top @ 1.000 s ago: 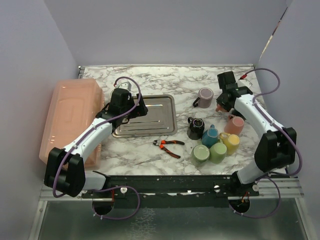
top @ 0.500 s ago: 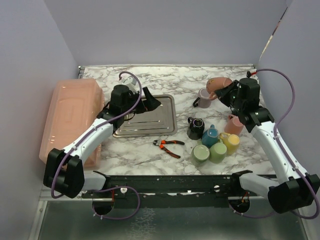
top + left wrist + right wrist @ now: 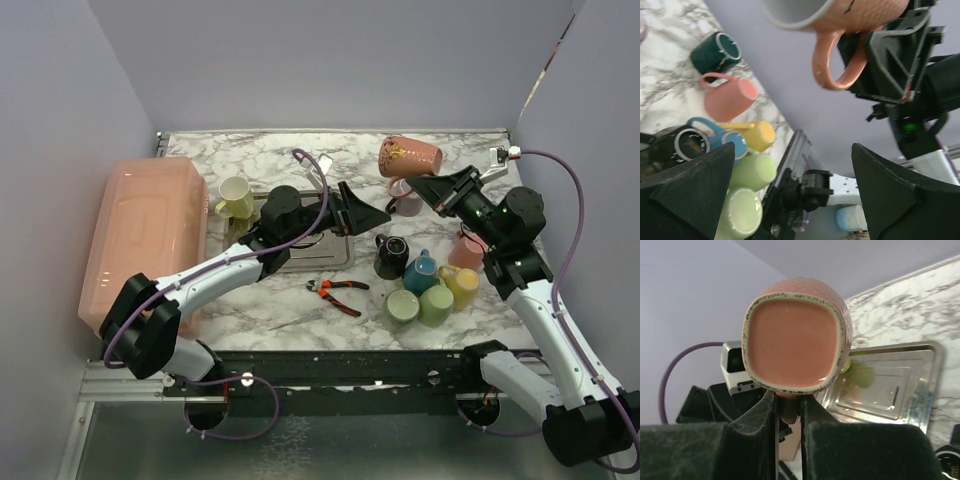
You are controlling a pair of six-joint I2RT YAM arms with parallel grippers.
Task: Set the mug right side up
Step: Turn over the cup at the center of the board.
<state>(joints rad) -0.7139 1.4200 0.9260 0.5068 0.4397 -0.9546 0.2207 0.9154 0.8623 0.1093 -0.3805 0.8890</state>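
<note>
R jaws pinch 1 pink mug [image 3: 410,157] aloft; 2 green mugs [image 3: 402,308] [image 3: 436,305] on table [image 3: 270,300].

We saw the pink mug [image 3: 792,335] bottom-on, gripped in the right end effector [image 3: 789,407].

Its rounded-square base, ringed by a speckled pale rim, faced us squarely, and a pink part of the mug sat pinched in the narrow gap between the two dark fingers [image 3: 760,415]. Behind it lay a metal tray [image 3: 890,390] on the marbled table [image 3: 910,305], with a blurred yellow-green shape at the tray's left edge. To the left we made out black arm hardware [image 3: 715,395] and a purple cable [image 3: 671,372] against the lilac wall [image 3: 685,285].
</note>
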